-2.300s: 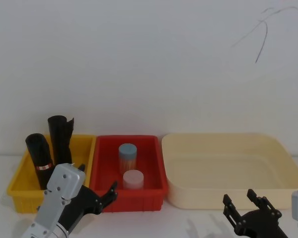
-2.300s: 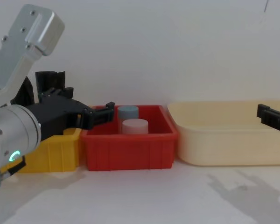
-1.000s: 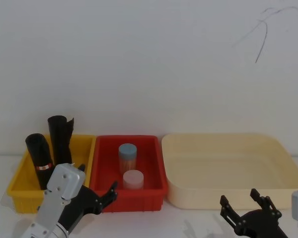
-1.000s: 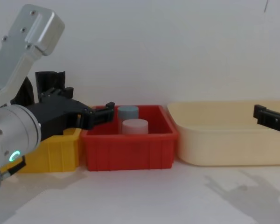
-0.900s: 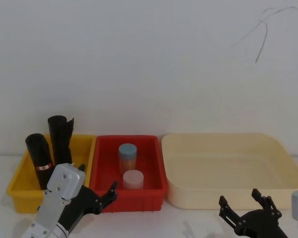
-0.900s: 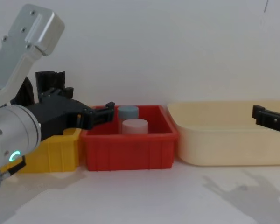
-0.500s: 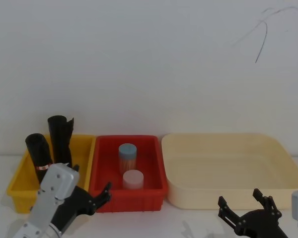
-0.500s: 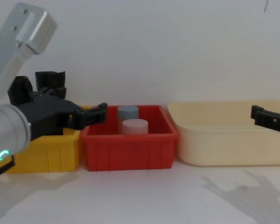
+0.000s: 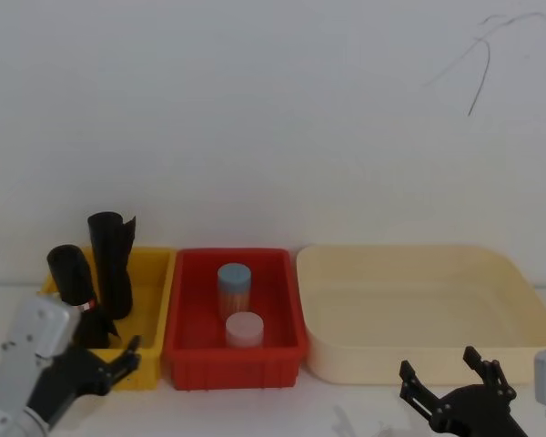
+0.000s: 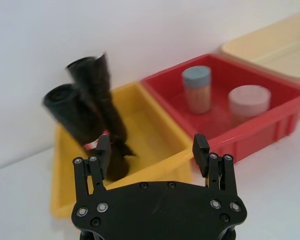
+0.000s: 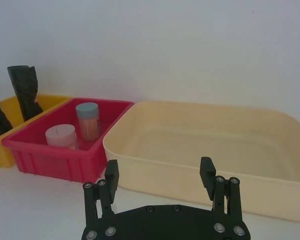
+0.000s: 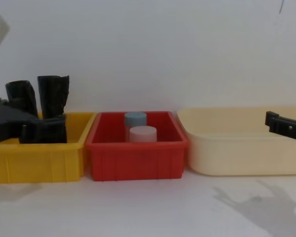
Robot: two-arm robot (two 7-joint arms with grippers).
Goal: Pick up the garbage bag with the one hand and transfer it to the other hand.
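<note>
White table against a plain white wall, three bins in a row, both pincers empty.

The table (image 12: 148, 207) is bare white and meets a white wall (image 9: 255, 109) marked by a thin dark line at upper right. On the table, from the robot's left, stand a yellow bin (image 12: 39, 160), a red bin (image 12: 138, 160) holding a blue-lidded jar (image 9: 234, 284) and a white-lidded jar (image 9: 244, 330), and a wide cream bin (image 12: 237, 158). The garbage bag (image 10: 75, 117) stands leaning in the yellow bin, just beside a ragged-topped black roll (image 10: 97, 82). The left pincer (image 10: 151, 150) sits low at the yellow bin's near wall, fingers spread wide and aimed at the bag, gripping nothing. The right pincer (image 11: 159, 174) hovers level over the table before the cream bin, also spread wide and empty.
</note>
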